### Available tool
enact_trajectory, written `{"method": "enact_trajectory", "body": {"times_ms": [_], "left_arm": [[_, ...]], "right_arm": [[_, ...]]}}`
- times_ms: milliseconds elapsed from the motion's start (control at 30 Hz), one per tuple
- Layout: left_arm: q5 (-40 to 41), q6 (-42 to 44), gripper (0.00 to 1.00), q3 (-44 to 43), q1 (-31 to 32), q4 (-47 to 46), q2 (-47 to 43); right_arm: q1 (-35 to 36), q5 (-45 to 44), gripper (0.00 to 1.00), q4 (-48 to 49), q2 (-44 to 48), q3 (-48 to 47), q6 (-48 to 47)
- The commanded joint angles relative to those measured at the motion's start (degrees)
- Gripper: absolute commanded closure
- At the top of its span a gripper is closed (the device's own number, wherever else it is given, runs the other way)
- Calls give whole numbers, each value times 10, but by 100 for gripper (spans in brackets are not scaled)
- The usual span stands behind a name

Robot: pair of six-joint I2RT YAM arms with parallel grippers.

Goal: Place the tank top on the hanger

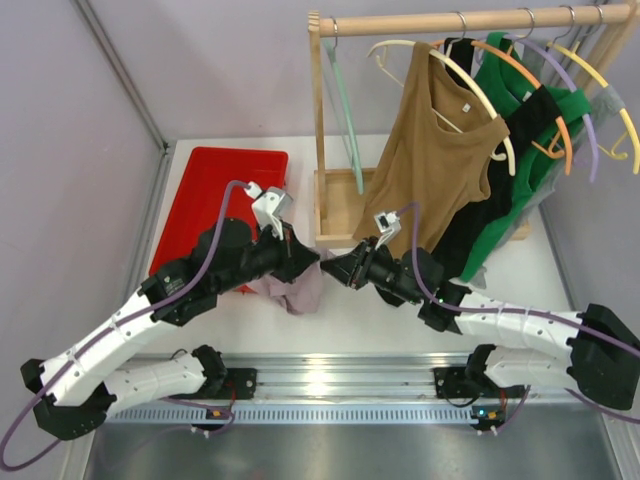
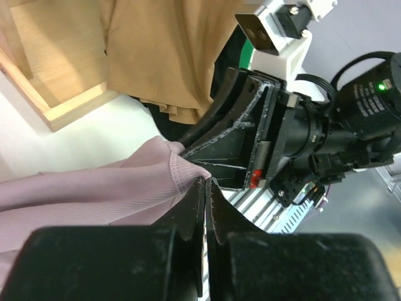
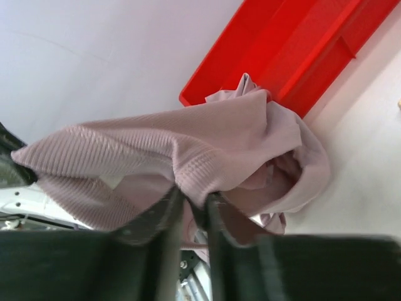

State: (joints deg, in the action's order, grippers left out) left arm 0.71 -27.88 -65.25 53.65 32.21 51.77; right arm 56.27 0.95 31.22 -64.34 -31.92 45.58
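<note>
Left hand: clenched, hem of the tank top nipped at its tips. Right hand: closed about a ribbed fold of the same garment. Tank top: bunched between both hands, centre of the top view, drooping toward the desk beside the red tray. Hanger: bare, on the wooden rail, upper centre. Progress, as judged: garment gripped by both hands; spreading it and fitting it onto the hanger not yet begun.

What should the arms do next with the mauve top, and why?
Probably lift both arms together, easing them slightly apart: the left gripper and right gripper each pinch the tank top, which hangs bunched between them, and the mint-green hanger is up on the rack.
</note>
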Motion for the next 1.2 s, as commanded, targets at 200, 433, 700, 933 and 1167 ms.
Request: {"method": "enact_trajectory", "body": {"times_ms": [200, 433, 700, 933, 1167], "left_arm": [[72, -22, 100, -10, 2, -11, -25], [58, 25, 100, -93, 2, -25, 21], [34, 106, 100, -330, 2, 16, 118], [27, 147, 100, -486, 2, 56, 168], [37, 175, 100, -564, 2, 85, 199]], "right_arm": [[31, -75, 100, -120, 141, -66, -60], [33, -74, 100, -291, 192, -232, -152], [34, -68, 100, -450, 147, -464, -262], [34, -72, 100, -514, 94, -633, -324], [34, -72, 100, -548, 58, -721, -354]]}}
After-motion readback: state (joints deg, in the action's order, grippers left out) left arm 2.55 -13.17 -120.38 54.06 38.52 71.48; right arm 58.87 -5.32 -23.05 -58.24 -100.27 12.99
